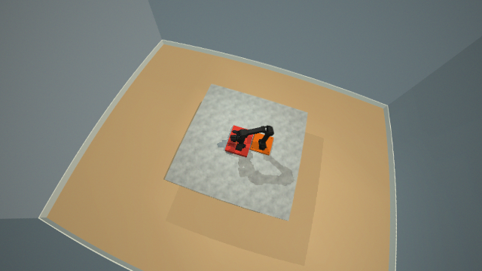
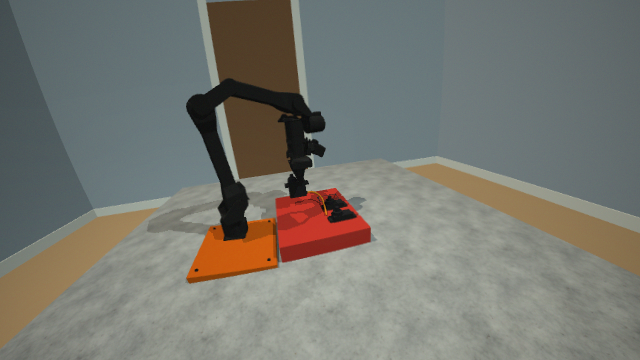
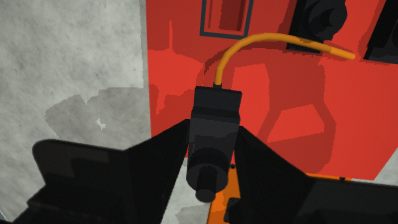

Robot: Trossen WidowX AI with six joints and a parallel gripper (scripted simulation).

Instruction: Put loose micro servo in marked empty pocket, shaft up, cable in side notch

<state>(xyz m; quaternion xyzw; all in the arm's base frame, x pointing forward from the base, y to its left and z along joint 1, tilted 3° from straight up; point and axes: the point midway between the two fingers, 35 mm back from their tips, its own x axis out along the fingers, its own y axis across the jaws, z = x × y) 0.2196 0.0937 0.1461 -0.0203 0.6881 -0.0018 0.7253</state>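
While the black micro servo [image 3: 214, 125] hangs above the red deck [image 3: 310, 120], it is clamped between the two dark fingers of the gripper [image 3: 212, 150], which is closed on its body. From the wrist view, the servo's round output shaft [image 3: 205, 187] points toward the camera, and its orange cable [image 3: 260, 42] leaves the far end, arching up and then right across the deck. A dark-outlined rectangular pocket [image 3: 226, 17] lies in the deck beyond the servo, well apart from it. From the exterior view, the gripper [image 2: 297, 187] points downward over the deck's back left corner, and two other black servos [image 2: 340, 210] sit already mounted toward the deck's right side. The deck [image 2: 320, 225] is a low red block resting just beside an orange base plate [image 2: 235, 252], which carries the black arm [image 2: 215, 145]. Both rest on a mottled grey tabletop [image 2: 400, 290]. Around it runs a tan floor [image 1: 113, 150] with pale skirting, enclosed by grey-blue walls [image 2: 525, 75]. A brown door [image 2: 252, 75] in a pale frame stands behind the arm.
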